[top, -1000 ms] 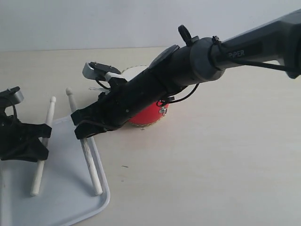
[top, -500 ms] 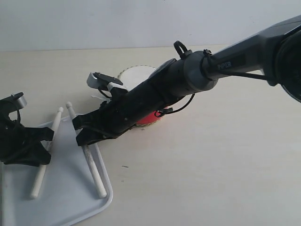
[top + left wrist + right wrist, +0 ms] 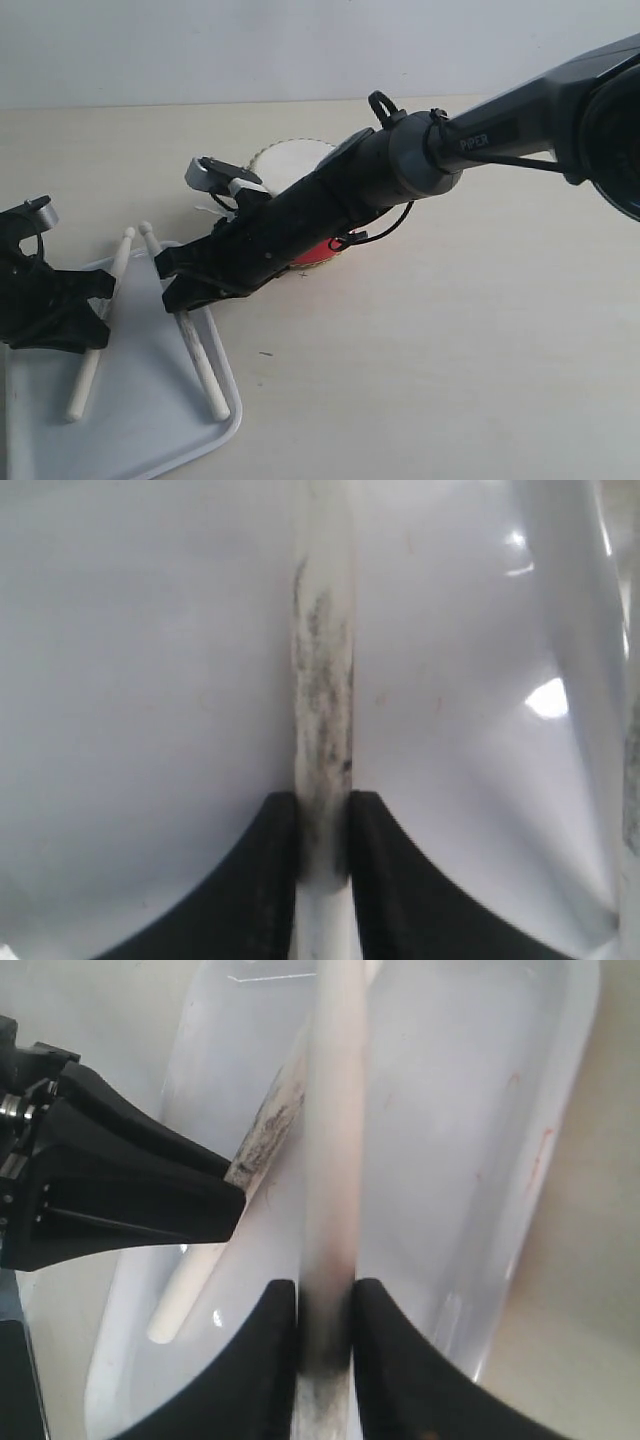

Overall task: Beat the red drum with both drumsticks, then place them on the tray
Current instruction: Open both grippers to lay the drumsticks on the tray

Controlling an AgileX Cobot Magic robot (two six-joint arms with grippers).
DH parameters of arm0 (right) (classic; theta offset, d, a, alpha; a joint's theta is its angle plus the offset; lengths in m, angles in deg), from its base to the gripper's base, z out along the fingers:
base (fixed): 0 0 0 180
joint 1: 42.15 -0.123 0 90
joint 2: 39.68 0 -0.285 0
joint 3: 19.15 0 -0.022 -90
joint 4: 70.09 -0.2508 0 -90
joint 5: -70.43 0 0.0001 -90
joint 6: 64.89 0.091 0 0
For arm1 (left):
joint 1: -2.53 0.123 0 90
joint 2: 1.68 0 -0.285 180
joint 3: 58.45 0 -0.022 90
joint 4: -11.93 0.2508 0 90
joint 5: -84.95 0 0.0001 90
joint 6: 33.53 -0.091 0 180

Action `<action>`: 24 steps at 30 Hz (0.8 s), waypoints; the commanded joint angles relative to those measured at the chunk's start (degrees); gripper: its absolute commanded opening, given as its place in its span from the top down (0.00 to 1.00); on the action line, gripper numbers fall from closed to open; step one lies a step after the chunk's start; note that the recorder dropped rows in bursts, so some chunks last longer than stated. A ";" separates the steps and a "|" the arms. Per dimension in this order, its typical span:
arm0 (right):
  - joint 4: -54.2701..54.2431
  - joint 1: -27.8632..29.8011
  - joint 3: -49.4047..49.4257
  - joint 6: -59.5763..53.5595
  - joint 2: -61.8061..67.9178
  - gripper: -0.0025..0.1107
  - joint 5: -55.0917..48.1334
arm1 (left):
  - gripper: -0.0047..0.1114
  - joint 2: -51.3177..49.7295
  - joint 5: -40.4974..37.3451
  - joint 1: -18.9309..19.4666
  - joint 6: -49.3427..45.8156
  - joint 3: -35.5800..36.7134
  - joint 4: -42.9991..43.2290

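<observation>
Left gripper [image 3: 323, 815] clamped on left drumstick [image 3: 322, 680], jaws pressed to both sides of scuffed shaft. Right gripper [image 3: 325, 1305] clamped same way on right drumstick [image 3: 335, 1110], its arm reaching across middle of scene. Both sticks over white tray [image 3: 140, 420], near each other, knobbed tips pointing past far rim, butt ends low over tray floor; contact with tray unclear. Red drum [image 3: 322, 250] on desk [image 3: 450, 350] near tray's far corner, mostly hidden behind right arm, cream skin showing.

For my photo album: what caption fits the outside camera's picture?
Left gripper and right gripper hold the drumsticks at the white tray, beside the red drum.
</observation>
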 commanded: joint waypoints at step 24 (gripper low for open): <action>2.13 -0.02 -0.15 -1.30 0.50 0.66 -0.65 | 0.57 -1.52 0.46 0.05 -1.21 0.54 2.00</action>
